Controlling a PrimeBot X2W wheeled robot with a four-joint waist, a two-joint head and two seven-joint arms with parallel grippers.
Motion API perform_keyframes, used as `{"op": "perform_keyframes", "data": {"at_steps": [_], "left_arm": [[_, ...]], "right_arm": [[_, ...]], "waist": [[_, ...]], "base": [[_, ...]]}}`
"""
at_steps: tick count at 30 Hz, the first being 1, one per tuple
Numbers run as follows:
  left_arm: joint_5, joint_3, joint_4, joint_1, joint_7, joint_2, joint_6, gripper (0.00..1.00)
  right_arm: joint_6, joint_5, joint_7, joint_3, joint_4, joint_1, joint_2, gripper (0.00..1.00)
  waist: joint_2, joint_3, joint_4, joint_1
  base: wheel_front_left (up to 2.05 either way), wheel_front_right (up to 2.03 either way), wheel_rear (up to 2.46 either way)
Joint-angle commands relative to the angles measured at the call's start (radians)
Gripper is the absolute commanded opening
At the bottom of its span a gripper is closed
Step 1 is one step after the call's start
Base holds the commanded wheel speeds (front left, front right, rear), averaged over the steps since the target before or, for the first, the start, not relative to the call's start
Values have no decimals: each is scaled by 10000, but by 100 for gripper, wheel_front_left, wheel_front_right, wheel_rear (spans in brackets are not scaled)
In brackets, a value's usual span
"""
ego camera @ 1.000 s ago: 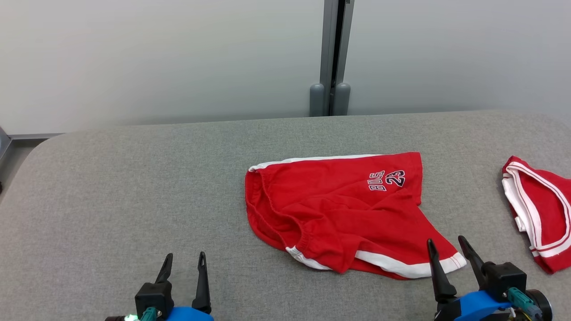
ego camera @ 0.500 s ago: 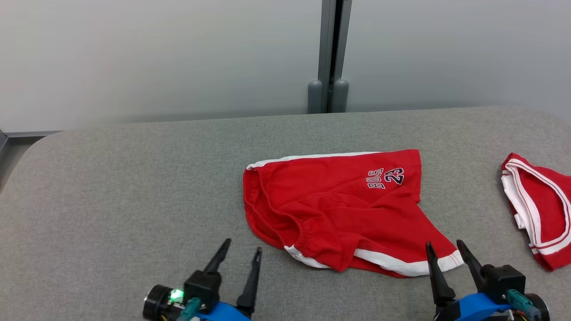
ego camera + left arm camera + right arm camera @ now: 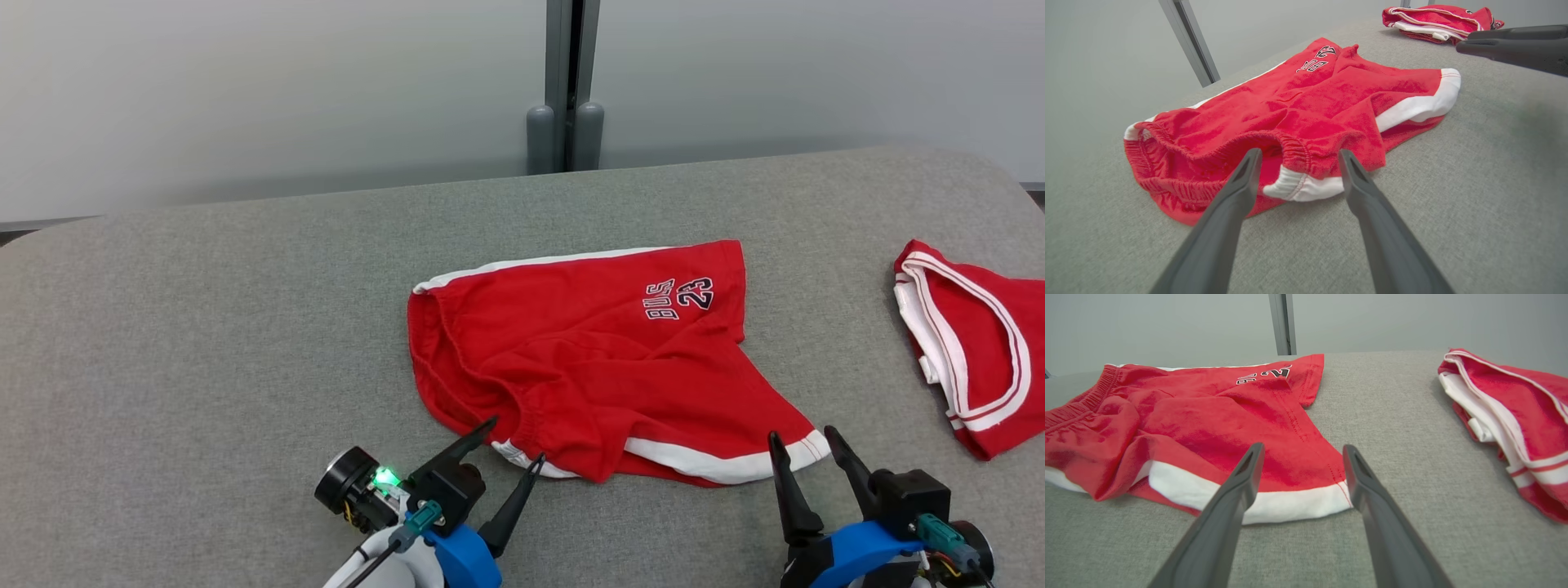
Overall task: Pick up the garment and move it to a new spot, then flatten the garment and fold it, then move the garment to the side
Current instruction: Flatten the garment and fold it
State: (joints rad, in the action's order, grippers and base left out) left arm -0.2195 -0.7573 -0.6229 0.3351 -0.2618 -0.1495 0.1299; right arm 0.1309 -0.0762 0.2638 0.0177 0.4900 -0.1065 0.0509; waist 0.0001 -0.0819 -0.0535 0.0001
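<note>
The shorts (image 3: 596, 359) lie crumpled on the table (image 3: 204, 327), not yet lifted. They are red, with a white stripe along the far edge and a dark print (image 3: 678, 298) near the far right corner. The waistband (image 3: 1290, 149) is bunched at the left end, and a leg with a white hem (image 3: 1290, 502) trails off toward the near right. One layer is folded over at the near edge, so the cloth is not flat.

Your left gripper (image 3: 516, 441) sits at the near left corner of the shorts. Its fingers are spread, and in the left wrist view they stand either side of the white-trimmed corner below the waistband. I cannot tell whether the tips touch the cloth. Your right gripper (image 3: 802, 434) is at the near right corner, its fingers spread wide with the tips at the hem. It grips nothing.

Well to the right of the shorts lies another garment (image 3: 971, 343), red with white trim, apart from them. A post (image 3: 565, 82) stands beyond their far edge.

You look to be in the first step, lining up both grippers for the pickup. The next move likely calls for easing each gripper forward and down until one finger slides under the cloth edge. Then close on both corners together. On the left, take the waistband and the folded-over layer in one bite, or the shorts may hang twisted when you lift. Keep the right gripper clear of the other garment.
</note>
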Motion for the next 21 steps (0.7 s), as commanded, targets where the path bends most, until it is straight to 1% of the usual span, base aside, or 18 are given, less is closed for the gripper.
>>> {"op": "perform_keyframes", "data": {"at_steps": [1, 3, 9, 16, 17, 18, 19, 20, 21], "left_arm": [[-111, -117, -159, 312, -41, -80, 7, 100], [-222, -279, -395, 552, -41, -166, 8, 100], [-680, -1263, -1104, 1208, -41, -340, 8, 100], [-1421, -2204, -2174, 1694, -42, -236, 8, 100], [-1571, -2371, -2265, 1720, -42, -209, 9, 85], [-1700, -2493, -2294, 1771, -42, -196, 9, 50], [-1810, -2575, -2291, 1834, -42, -212, 9, 35], [-1911, -2675, -2276, 1865, -42, -239, 9, 8], [-2021, -2744, -2266, 1863, -42, -280, 9, 0]], "right_arm": [[-3, -30, 0, -7, -18, -200, 5, 100], [-3, -63, 0, -28, -36, -193, 3, 100], [-3, -139, 0, -110, 6, -264, 5, 100], [-3, -222, 0, -215, 43, -317, 5, 100], [-3, -225, 0, -216, 50, -332, 6, 100], [-3, -224, 0, -206, 51, -341, 6, 100], [-3, -235, 0, -194, 48, -349, 6, 100], [-3, -251, 0, -184, 47, -355, 4, 100], [-3, -268, 0, -167, 52, -345, 6, 100]], "waist": [[-1, -64, -39, -1], [-1, -146, -93, -1], [-1, -311, -197, -1], [-1, -352, -244, -1], [-1, -354, -240, -1], [-1, -357, -230, -1], [-1, -365, -214, -1], [-1, -375, -194, -1], [-1, -381, -170, -1]], "base": [[0, 0, 0], [0, 0, 0], [0, 0, 0], [0, 0, 0], [0, 0, 0], [0, 0, 0], [0, 0, 0], [0, 0, 0], [0, 0, 0]]}}
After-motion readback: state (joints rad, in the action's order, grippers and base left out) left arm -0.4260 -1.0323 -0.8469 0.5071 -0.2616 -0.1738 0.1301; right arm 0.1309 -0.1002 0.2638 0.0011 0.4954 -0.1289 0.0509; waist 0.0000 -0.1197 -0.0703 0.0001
